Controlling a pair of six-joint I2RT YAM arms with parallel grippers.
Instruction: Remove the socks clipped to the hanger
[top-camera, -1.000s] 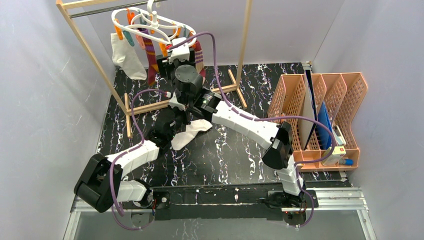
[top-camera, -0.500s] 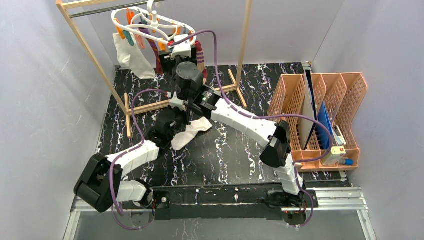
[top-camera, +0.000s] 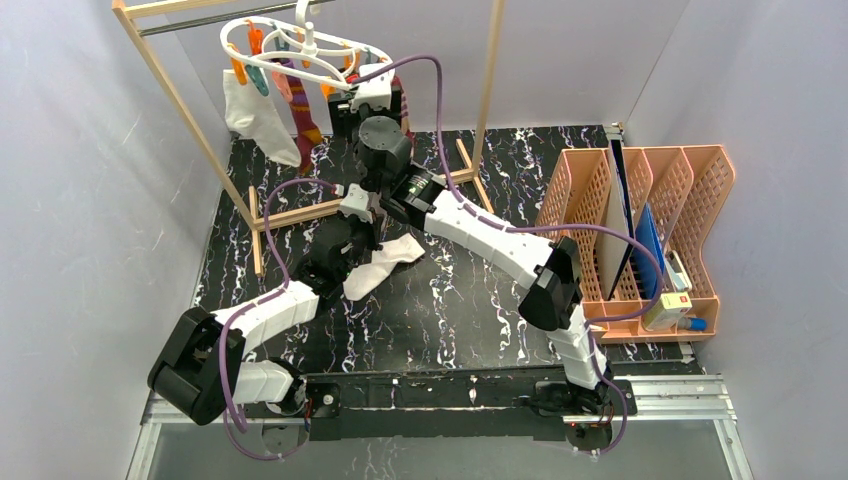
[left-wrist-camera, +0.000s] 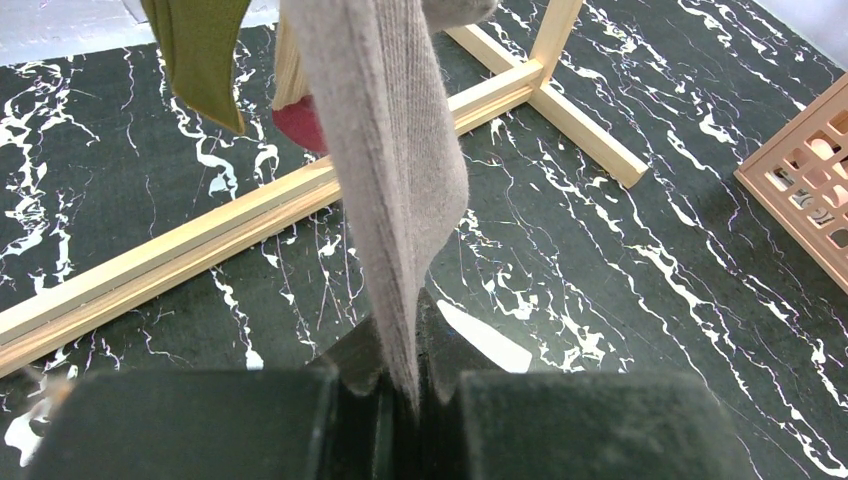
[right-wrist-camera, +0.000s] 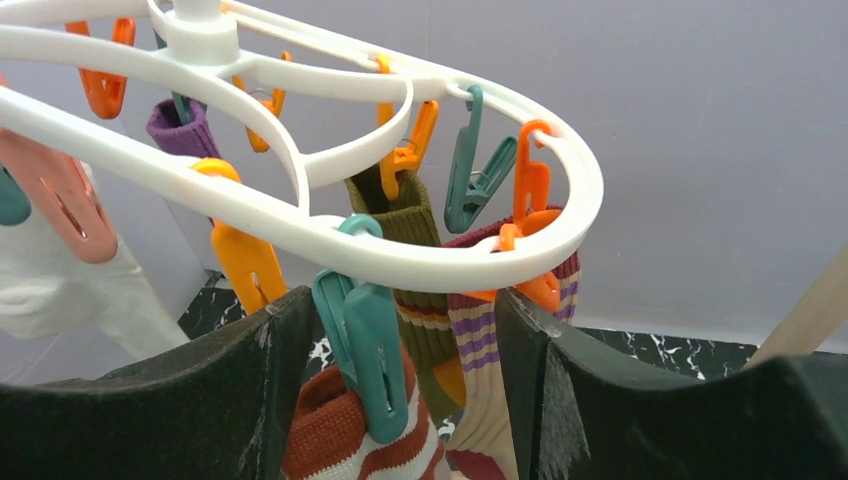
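right jaws apart at white oval hanger (right-wrist-camera: 440, 268) — socks (right-wrist-camera: 480, 380) clipped, striped tan-purple.

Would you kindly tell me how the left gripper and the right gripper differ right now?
The left gripper is shut on a plain greyish-beige fabric sock; the right gripper stands open. The left sits low over the black marbled table; the right is raised at the white plastic clip hanger, flanking a teal peg. Both have dark fingers.
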